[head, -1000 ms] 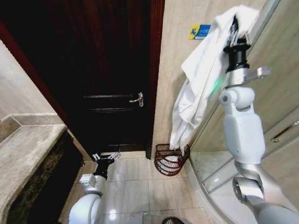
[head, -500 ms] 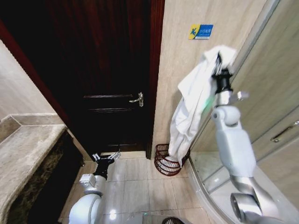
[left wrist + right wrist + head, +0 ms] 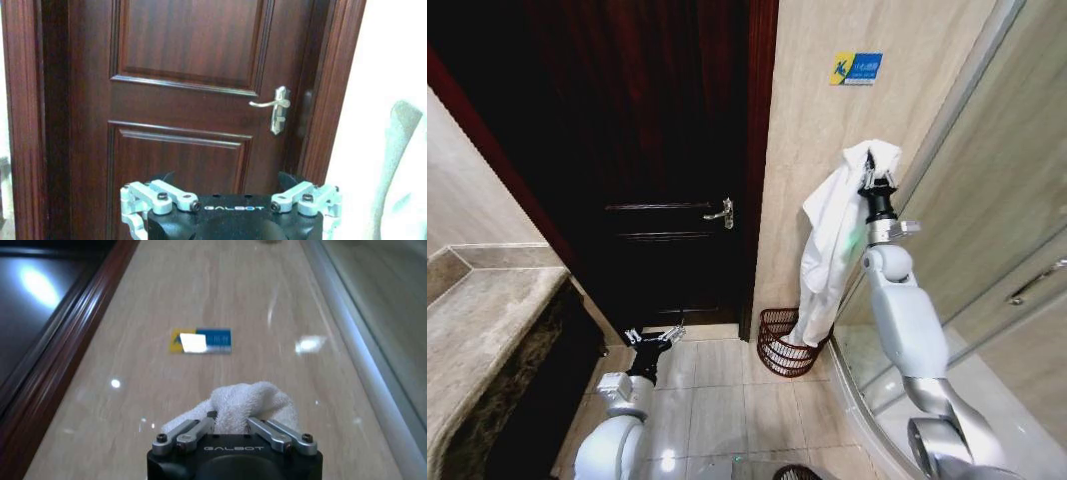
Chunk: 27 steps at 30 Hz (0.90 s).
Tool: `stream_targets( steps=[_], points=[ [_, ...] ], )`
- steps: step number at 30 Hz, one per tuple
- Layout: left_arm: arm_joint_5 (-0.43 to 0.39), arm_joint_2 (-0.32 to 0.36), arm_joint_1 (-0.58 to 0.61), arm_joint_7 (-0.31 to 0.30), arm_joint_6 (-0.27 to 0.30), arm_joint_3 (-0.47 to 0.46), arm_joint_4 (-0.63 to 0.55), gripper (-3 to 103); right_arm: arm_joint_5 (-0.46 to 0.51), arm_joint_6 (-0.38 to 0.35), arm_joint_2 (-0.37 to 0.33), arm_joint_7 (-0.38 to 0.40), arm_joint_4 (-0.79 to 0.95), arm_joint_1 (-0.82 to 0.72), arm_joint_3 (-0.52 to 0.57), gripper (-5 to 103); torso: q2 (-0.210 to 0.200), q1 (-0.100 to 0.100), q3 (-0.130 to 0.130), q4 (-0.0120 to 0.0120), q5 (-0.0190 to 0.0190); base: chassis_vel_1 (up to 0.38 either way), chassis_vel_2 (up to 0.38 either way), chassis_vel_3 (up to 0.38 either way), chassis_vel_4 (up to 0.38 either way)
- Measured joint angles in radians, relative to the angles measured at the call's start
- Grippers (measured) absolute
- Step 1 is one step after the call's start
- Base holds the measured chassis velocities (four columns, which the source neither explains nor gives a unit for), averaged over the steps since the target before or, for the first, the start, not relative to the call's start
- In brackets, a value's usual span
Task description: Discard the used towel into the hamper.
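Observation:
The white towel (image 3: 832, 235) hangs from my right gripper (image 3: 874, 180), which is shut on its bunched top and held high beside the tiled wall. The towel's lower end reaches down to the rim of the reddish-brown openwork hamper (image 3: 779, 352), which stands on the floor in the corner by the door frame. In the right wrist view the towel (image 3: 257, 397) is bunched between the fingers of the right gripper (image 3: 230, 421). My left gripper (image 3: 655, 337) stays at about door-handle height facing the door, open and holding nothing; its wrist view shows the left gripper (image 3: 230, 220) and the towel (image 3: 400, 165) hanging off to one side.
A dark wooden door (image 3: 657, 150) with a metal handle (image 3: 723, 211) is shut ahead. A stone counter (image 3: 477, 330) runs along the left. A glass shower enclosure (image 3: 997, 200) stands close to the right arm. A blue sign (image 3: 856, 67) is on the wall.
My right arm has come down and moved farther away toward the wall, carrying the towel. The towel's lower end has dropped to the hamper's rim. The left arm has not moved.

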Motion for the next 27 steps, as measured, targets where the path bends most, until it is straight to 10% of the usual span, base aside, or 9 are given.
stream_targets(
  steps=[27],
  points=[
    [0.000,0.000,0.000,0.000,0.000,0.000,0.000,100,-0.045,0.122,0.094,-0.036,-0.068,-0.216,0.054,8,0.000,0.000,0.000,-0.0001,-0.0002,0.000,0.000,0.000,0.000]
  ],
)
